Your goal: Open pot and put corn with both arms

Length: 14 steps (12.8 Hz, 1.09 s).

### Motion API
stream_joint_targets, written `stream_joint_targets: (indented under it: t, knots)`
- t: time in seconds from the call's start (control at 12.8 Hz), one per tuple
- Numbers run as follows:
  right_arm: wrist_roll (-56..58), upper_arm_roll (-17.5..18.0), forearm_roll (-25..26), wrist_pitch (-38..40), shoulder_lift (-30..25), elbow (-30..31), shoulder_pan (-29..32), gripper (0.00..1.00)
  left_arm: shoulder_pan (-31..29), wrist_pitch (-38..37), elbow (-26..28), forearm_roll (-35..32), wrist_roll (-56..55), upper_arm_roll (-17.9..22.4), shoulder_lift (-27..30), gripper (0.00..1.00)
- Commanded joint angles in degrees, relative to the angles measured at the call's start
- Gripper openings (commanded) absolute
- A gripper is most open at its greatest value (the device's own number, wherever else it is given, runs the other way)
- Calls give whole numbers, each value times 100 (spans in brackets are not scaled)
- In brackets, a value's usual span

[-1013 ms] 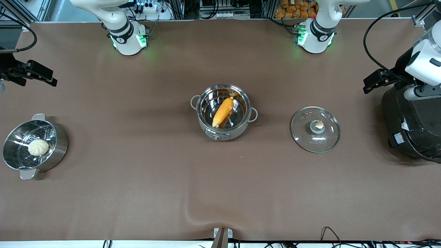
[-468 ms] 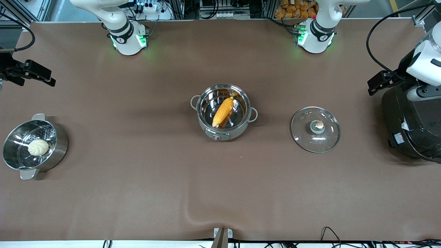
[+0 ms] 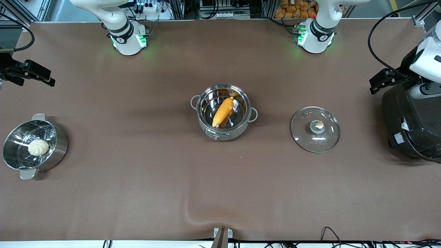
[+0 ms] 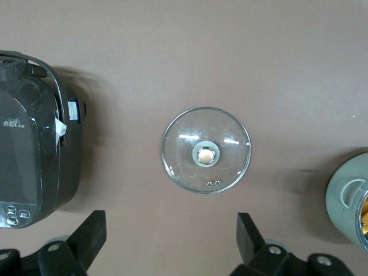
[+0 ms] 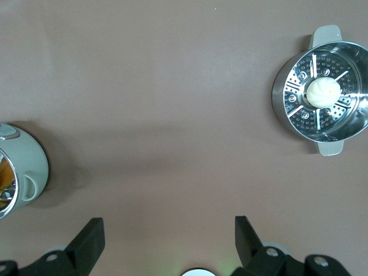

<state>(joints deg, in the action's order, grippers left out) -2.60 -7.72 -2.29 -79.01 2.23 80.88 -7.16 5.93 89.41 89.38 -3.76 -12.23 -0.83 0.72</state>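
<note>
The grey pot (image 3: 228, 133) stands lidless at the middle of the table, and the yellow-orange corn (image 3: 223, 112) lies slanted inside it. Its glass lid (image 3: 303, 135) with the tan knob (image 3: 319, 124) lies flat on the table beside it, toward the left arm's end; it also shows in the left wrist view (image 4: 227, 138). My left gripper (image 4: 171, 241) is open and empty, raised over the table by the black rice cooker (image 3: 379, 82). My right gripper (image 5: 169, 238) is open and empty, raised over the right arm's end of the table (image 3: 39, 74). An edge of the pot shows in both wrist views (image 4: 345, 198) (image 5: 29, 167).
A steel steamer pot (image 3: 59, 144) holding a white bun (image 3: 38, 147) stands at the right arm's end, also in the right wrist view (image 5: 282, 95). A big black rice cooker (image 3: 410, 124) stands at the left arm's end, also in the left wrist view (image 4: 29, 167).
My left gripper has drifted slightly outward toward its own end of the table. The pot, corn and lid have not moved.
</note>
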Motion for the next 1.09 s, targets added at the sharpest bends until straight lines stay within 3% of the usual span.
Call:
stream_joint_targets:
  t: [0.0,1.01]
  knots:
    - [93,34,-96,114,50,-142,127,100,-22,50,36,-72,151,-5,130,100]
    - [119,16,27,114,23,-151,153,100,-4,-64,-87,341,151,-5,148,100]
